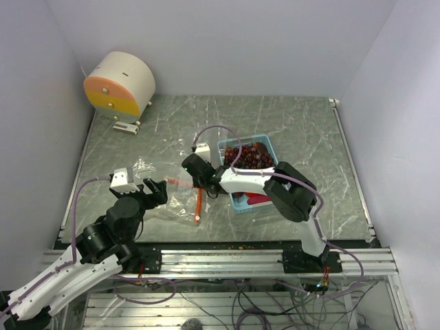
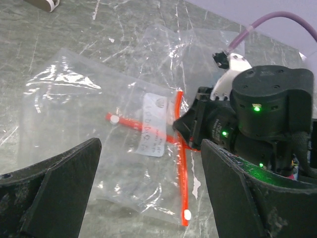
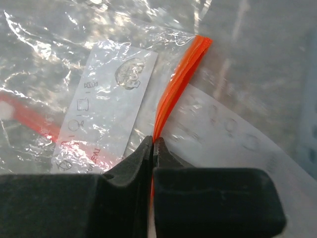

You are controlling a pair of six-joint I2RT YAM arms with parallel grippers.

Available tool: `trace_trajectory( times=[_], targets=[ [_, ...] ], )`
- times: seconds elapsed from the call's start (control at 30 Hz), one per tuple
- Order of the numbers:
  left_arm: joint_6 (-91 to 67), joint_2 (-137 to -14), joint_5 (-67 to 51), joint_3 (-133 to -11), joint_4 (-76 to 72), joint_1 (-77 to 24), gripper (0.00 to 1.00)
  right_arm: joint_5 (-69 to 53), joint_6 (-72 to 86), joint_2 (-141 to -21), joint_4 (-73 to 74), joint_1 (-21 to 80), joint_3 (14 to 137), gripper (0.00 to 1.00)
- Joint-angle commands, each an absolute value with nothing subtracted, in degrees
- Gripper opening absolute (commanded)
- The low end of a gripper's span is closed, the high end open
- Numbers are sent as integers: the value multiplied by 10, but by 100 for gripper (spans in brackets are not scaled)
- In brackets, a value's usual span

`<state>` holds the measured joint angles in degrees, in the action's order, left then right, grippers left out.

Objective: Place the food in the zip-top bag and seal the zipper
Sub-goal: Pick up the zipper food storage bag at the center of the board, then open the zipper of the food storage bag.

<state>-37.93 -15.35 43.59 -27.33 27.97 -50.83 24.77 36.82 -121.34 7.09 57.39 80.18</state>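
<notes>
The clear zip-top bag (image 1: 161, 196) lies flat on the table, left of centre, empty as far as I can see. Its orange-red zipper (image 1: 198, 203) runs along the bag's right side. My right gripper (image 1: 200, 181) is shut on the zipper (image 3: 181, 74), pinching the strip between its fingertips (image 3: 153, 143). My left gripper (image 1: 155, 188) is open and empty well above the table, with the zipper (image 2: 182, 188) ahead of it. The food (image 1: 247, 157), dark red berry clusters, sits in the light blue tray (image 1: 267, 139). A red piece (image 1: 257, 199) lies at the tray's near end.
A white drum with an orange and yellow face (image 1: 120, 86) stands at the back left. The right arm (image 1: 292, 192) reaches across the tray and covers part of it. A white label (image 3: 106, 99) is stuck on the bag. A metal rail (image 1: 220, 258) runs along the table's near edge.
</notes>
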Motion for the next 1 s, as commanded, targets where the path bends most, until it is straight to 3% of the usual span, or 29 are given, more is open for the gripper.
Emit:
trace_trajectory(
  times=[0.0, 0.1, 0.23, 0.47, 0.67, 0.97],
  targets=[
    [-366, -171, 423, -267, 265, -511, 93, 298, 351, -1139, 79, 572, 750, 0],
    [-357, -197, 415, -267, 250, -511, 98, 310, 340, -1081, 75, 571, 731, 0],
    [-325, -228, 373, -256, 199, -511, 93, 313, 333, -1027, 65, 572, 714, 0],
    [-278, -256, 298, -203, 51, -511, 96, 273, 335, -968, 29, 571, 703, 0],
    [-283, -280, 284, -177, -79, -511, 98, 248, 354, -955, -8, 574, 694, 0],
    [-307, -432, 247, -184, -212, -511, 98, 275, 360, -983, 0, 598, 731, 0]
  ],
)
